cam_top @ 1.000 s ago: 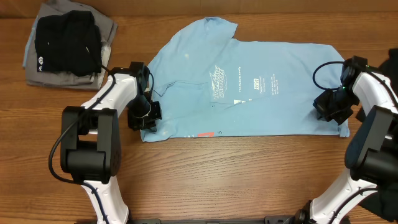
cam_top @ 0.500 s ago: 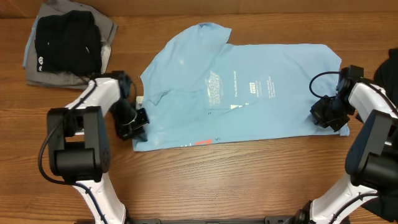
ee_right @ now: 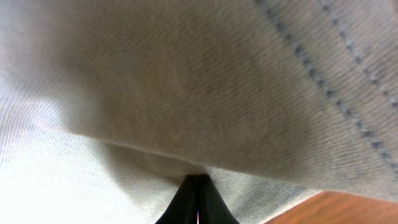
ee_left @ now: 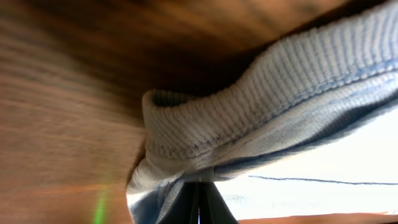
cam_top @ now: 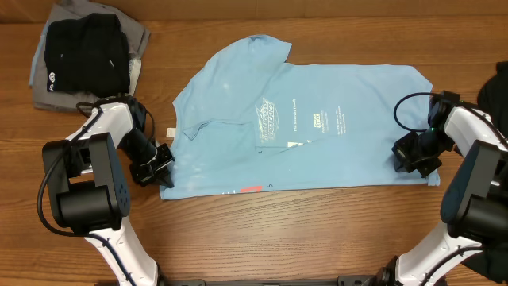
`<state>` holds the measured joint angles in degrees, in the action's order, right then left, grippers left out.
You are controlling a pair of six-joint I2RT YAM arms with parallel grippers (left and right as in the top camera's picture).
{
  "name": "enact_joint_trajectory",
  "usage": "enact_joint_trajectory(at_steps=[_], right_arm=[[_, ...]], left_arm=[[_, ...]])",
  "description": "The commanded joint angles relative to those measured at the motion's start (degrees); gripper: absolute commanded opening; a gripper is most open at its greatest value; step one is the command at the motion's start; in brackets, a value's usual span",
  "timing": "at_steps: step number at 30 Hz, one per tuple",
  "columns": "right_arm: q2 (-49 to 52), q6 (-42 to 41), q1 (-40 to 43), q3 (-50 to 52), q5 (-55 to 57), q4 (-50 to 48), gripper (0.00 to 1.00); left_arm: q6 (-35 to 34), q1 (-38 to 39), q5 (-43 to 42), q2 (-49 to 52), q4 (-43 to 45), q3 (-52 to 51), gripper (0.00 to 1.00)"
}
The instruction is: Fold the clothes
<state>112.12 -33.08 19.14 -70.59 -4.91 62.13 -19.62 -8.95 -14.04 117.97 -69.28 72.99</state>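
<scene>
- Since 1.0 s ago: the left gripper (cam_top: 156, 164) has moved left and toward the near table edge. The right gripper (cam_top: 417, 156) has come slightly left and nearer too. The T-shirt (cam_top: 333, 147) has slid left across the table (cam_top: 317, 238) with them.
- Left gripper: fingers pressed fully together, pinching a ribbed, stitched edge of the T-shirt at its near-left corner. In the left wrist view the cloth bunches just above the fingertips, with wood grain behind.
- Right gripper: likewise clamped, on the near-right corner. The right wrist view is filled with cloth crossed by a stitched seam, with a sliver of wood at lower right.
- T-shirt: spread roughly flat across the middle of the table, white logos (cam_top: 270, 116) facing up. One sleeve points to the far side. A red patch (cam_top: 251, 190) shows at the near edge.
- Folded black and grey garments (cam_top: 83, 52): far-left corner, apart from the T-shirt.
- Dark garment (cam_top: 498, 83): right edge, mostly cut off.
</scene>
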Motion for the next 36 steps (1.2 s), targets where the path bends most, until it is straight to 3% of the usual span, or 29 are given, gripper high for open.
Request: enact_joint_trajectory(at_steps=[1,10,20,27,31,36], right_arm=[[-1.09,-3.04,0.00,5.07,1.01,1.01,0.04],[-16.68,-5.11,0.04,18.91,2.23,-2.05,0.04],[-22.34,-7.67,0.48,22.86,2.51,-2.71,0.04],[-25.18,-2.84,0.48,20.61,0.59,-7.26,0.05],[-25.16,-2.47,0.48,20.48,-3.61,-10.95,0.17],[-25.07,-2.40,0.46,20.48,-5.29,-14.51,0.18]], left_arm=[[-2.25,-0.87,6.97,-2.08,0.17,-2.08,0.04],[-4.46,-0.87,7.04,-22.18,-1.99,-7.32,0.04],[-4.55,-0.33,6.10,-38.40,-5.03,-12.44,0.04],[-0.48,4.44,4.94,-37.22,1.49,-12.52,0.04],[-0.26,10.08,3.80,-33.07,5.35,-12.52,0.04],[-2.60,14.93,3.74,-25.38,10.23,-12.52,0.04]])
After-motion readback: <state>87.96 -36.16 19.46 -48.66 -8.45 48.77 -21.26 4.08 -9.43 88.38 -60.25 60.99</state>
